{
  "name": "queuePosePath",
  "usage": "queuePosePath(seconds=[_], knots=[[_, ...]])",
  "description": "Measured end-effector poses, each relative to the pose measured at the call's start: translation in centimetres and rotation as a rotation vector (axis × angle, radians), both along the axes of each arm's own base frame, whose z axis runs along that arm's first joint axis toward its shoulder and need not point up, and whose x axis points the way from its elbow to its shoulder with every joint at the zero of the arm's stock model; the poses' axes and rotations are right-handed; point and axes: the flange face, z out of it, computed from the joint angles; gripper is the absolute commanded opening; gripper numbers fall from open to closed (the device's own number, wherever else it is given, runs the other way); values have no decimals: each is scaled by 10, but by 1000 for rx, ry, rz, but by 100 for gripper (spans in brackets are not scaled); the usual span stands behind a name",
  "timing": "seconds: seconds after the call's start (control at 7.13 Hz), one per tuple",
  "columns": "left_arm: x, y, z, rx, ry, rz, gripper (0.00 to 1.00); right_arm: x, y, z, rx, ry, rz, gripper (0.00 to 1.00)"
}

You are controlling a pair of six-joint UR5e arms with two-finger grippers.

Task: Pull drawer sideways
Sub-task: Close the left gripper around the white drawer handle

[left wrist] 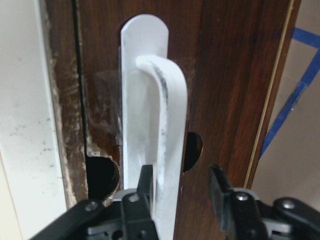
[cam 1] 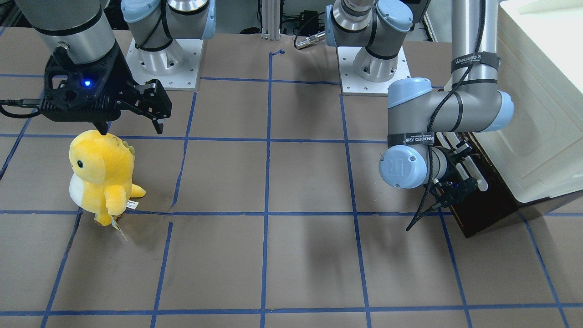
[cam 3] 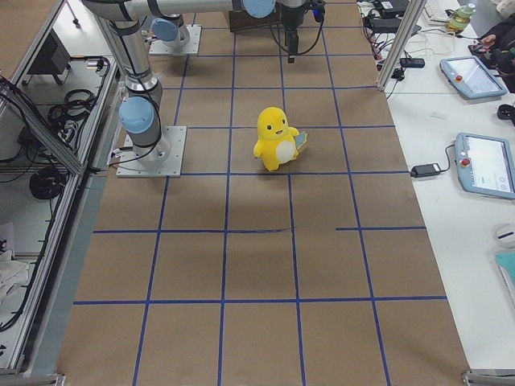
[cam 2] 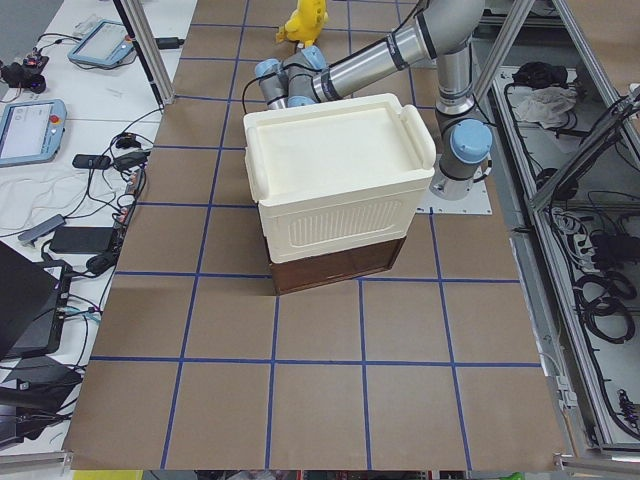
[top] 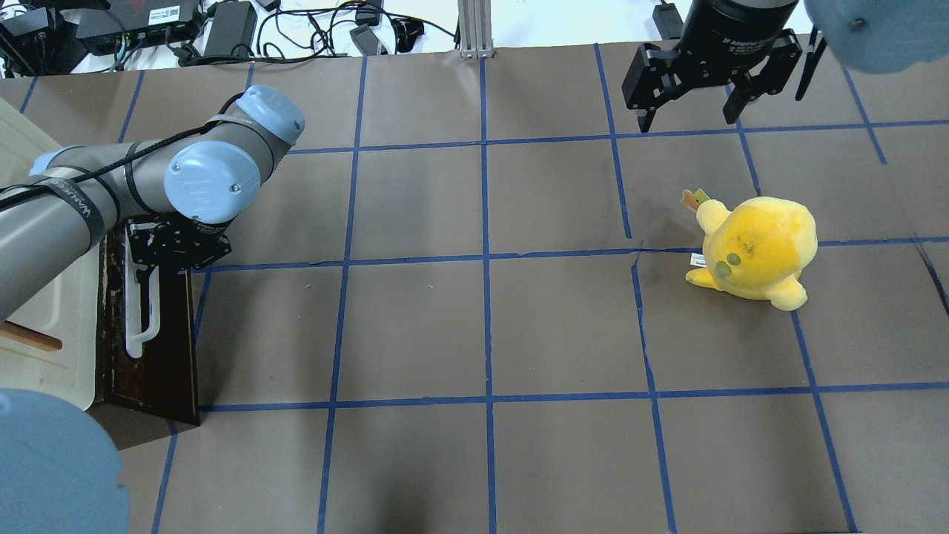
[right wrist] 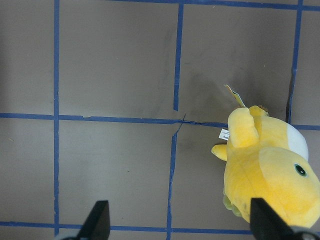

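Observation:
The dark brown drawer sits under the white cabinet at the table's left end. Its white bar handle runs along the front and also shows in the overhead view. My left gripper is open, with one finger on each side of the handle bar. The left finger is close against the bar and the right finger stands apart from it. It also shows in the front-facing view. My right gripper is open and empty above the table, far from the drawer.
A yellow plush toy stands on the brown table near my right gripper and fills the right wrist view's lower right. Blue tape lines grid the table. Cables and power bricks lie beyond the far edge.

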Motion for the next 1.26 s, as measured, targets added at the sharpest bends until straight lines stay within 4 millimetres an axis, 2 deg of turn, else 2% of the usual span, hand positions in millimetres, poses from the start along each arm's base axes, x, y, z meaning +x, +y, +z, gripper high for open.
queuePosePath(seconds=[0.28, 0.7, 1.26], knots=[[2, 0, 0, 0, 0, 2, 37, 0, 0, 0, 0, -1, 1, 100], [2, 0, 1, 1, 1, 1, 0, 0, 0, 0, 0, 0, 0, 100], [2, -2, 2, -2, -1, 1, 0, 0, 0, 0, 0, -1, 0, 100]])
